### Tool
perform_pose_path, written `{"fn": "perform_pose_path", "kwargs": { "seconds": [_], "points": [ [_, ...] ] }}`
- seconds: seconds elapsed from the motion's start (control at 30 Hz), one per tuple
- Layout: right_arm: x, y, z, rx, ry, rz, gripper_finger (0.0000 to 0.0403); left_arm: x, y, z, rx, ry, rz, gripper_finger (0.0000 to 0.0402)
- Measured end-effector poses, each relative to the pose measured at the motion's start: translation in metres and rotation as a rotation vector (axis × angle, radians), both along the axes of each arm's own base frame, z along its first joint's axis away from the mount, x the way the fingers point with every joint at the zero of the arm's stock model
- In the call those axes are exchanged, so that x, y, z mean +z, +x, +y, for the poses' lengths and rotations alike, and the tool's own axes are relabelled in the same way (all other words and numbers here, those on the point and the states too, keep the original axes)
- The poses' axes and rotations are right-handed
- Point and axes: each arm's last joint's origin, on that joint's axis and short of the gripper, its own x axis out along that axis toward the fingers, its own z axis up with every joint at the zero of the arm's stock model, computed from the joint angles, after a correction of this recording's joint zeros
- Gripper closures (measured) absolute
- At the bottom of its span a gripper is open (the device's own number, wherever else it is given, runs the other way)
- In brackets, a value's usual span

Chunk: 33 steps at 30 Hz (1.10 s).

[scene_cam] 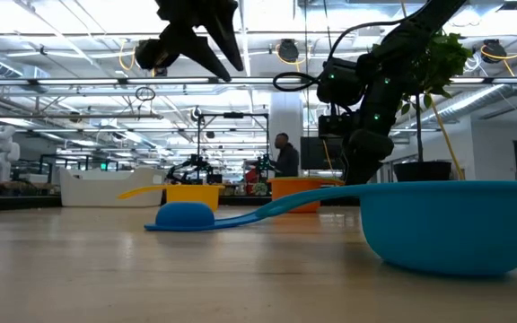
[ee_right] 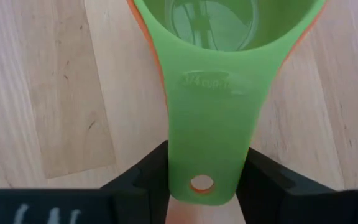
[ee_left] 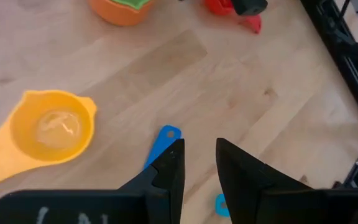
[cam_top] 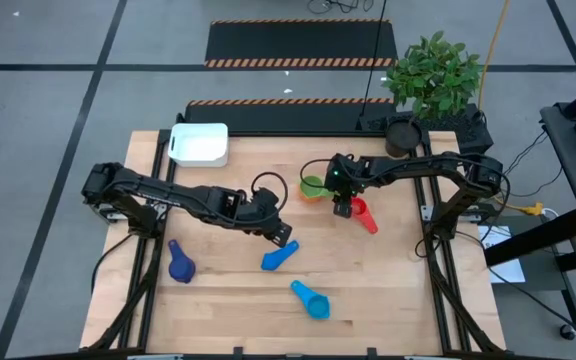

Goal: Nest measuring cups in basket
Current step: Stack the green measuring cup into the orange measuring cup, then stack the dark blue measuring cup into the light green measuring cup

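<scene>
Right wrist view: right gripper [ee_right: 207, 177] pinches the green plastic cup's [ee_right: 219, 74] flat handle, bowl nested in the orange cup [ee_right: 146, 37] directly ahead.

The scene is evenly lit from overhead; only soft shadows are cast on the counter [cam_top: 368, 290]. In the low view, the nearest blue cup [scene_cam: 451, 224] is rendered blurred, and ceiling lights glare.
</scene>
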Motion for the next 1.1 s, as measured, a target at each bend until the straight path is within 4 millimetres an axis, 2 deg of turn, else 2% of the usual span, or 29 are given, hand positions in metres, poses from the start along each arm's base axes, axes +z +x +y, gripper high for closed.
{"fn": "perform_pose_path", "kwargs": {
  "seconds": [0.2, 0.33, 0.57, 0.77, 0.97, 1.1],
  "points": [
    [0.000, 0.000, 0.000, 0.000, 0.000, -0.001, 0.0273, -0.001, 0.002, 0.000, 0.002, -0.006, -0.022, 0.0309],
    [0.000, 0.000, 0.000, -0.018, 0.008, -0.002, 0.0266, -0.001, 0.001, 0.000, -0.007, 0.002, -0.018, 0.0309],
    [0.000, 0.000, 0.000, -0.091, 0.039, -0.007, 0.0195, -0.004, -0.002, 0.005, 0.043, -0.040, 0.036, 0.0309],
    [0.009, -0.003, 0.006, -0.146, 0.063, -0.015, 0.0130, -0.010, -0.010, 0.014, -0.044, -0.069, 0.163, 0.0309],
    [0.024, -0.011, 0.018, -0.298, 0.141, -0.016, 0.0105, -0.016, -0.021, 0.024, -0.187, -0.075, 0.314, 0.0308],
    [0.033, -0.014, 0.032, -0.397, 0.203, -0.015, 0.0104, -0.018, -0.028, 0.027, -0.250, -0.089, 0.386, 0.0280]
  ]
}}
